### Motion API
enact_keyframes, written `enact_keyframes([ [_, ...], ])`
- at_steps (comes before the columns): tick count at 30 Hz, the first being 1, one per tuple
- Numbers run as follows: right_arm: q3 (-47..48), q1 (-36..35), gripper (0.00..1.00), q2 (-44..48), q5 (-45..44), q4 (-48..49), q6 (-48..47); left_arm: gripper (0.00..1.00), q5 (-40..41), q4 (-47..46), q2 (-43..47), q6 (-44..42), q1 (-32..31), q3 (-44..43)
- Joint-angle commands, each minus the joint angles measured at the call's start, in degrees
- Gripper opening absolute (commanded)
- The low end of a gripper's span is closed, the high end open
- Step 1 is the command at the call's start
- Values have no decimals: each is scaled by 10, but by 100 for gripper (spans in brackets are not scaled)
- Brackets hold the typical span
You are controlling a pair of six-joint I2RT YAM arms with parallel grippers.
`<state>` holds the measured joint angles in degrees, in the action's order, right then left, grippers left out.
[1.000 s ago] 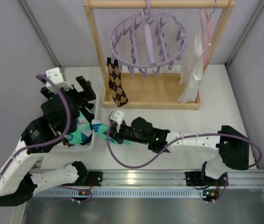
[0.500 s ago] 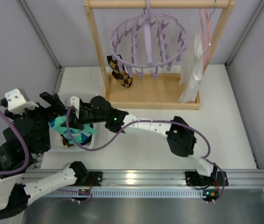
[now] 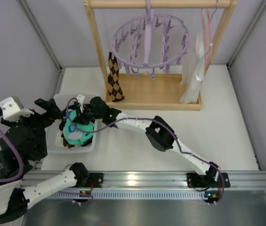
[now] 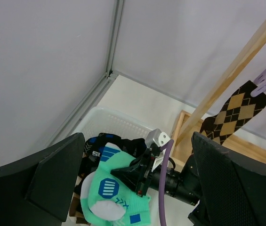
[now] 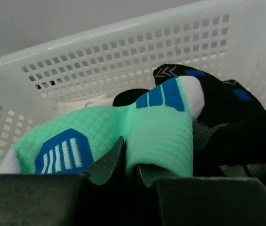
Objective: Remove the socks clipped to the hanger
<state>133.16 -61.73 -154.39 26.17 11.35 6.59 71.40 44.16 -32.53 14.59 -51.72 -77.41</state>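
The lavender ring hanger (image 3: 150, 40) hangs from the rack's top bar with one brown diamond-check sock (image 3: 115, 77) (image 4: 236, 110) clipped at its left side. In the white basket (image 3: 57, 141) (image 5: 123, 61) lies a teal green sock (image 3: 76, 132) (image 4: 114, 193) (image 5: 156, 127) on top of black socks (image 5: 227, 108). My right gripper (image 3: 78, 120) (image 5: 130, 150) reaches into the basket, its jaws pinched on the teal sock's cuff. My left gripper (image 3: 52, 110) (image 4: 137, 141) hovers wide open beside the basket's left edge, holding nothing.
A wooden rack (image 3: 151, 94) stands at the back with a thin pink wire hanger and white cloth (image 3: 194, 70) on its right. Grey walls close in the left side just beyond the basket.
My right arm swung left from mid-table over the basket, carrying the teal sock down into it. My left arm pulled back to the left. The brown sock swayed on its clip.
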Motion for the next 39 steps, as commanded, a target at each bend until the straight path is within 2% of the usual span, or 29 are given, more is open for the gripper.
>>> enact_keyframes([
  [1, 12, -14, 10, 36, -22, 1, -24, 98, -20, -4, 11, 19, 1, 13],
  [3, 7, -15, 22, 47, -20, -4, -31, 98, -22, -3, 12, 26, 1, 23],
  [4, 3, -15, 34, 61, -17, -5, -34, 99, -30, -4, 15, 31, 1, 27],
  [6, -19, -15, 41, 82, -9, 0, -34, 99, -38, -4, 28, 41, 1, 30],
  [7, -28, -15, 54, 106, -6, 2, -34, 98, -42, -3, 33, 44, 1, 30],
  [8, -44, -15, 60, 118, -4, 4, -34, 98, -50, -3, 42, 46, 1, 31],
  [11, -73, -15, 71, 169, -3, 3, -33, 98, -75, -3, 52, 48, 1, 33],
  [19, -192, -9, 74, 310, -35, 12, -57, 98, -113, -5, 52, 69, 1, 37],
  [21, -275, -1, 76, 343, -45, 32, -59, 98, -123, -6, 46, 76, 1, 38],
  [22, -308, 2, 81, 381, -51, 56, -59, 98, -130, -6, 44, 81, 1, 42],
  [25, -480, 17, 88, 463, -95, 110, -61, 98, -144, -7, 26, 96, 1, 52],
  [32, -726, 44, 93, 610, -180, 152, -30, 98, -188, -28, -24, 131, 1, 83],
  [36, -814, 71, 94, 674, -234, 161, -7, 99, -214, -36, -74, 155, 1, 96],
  [39, -837, 111, 95, 668, -238, 169, 8, 98, -230, -35, -97, 160, 1, 98],
])
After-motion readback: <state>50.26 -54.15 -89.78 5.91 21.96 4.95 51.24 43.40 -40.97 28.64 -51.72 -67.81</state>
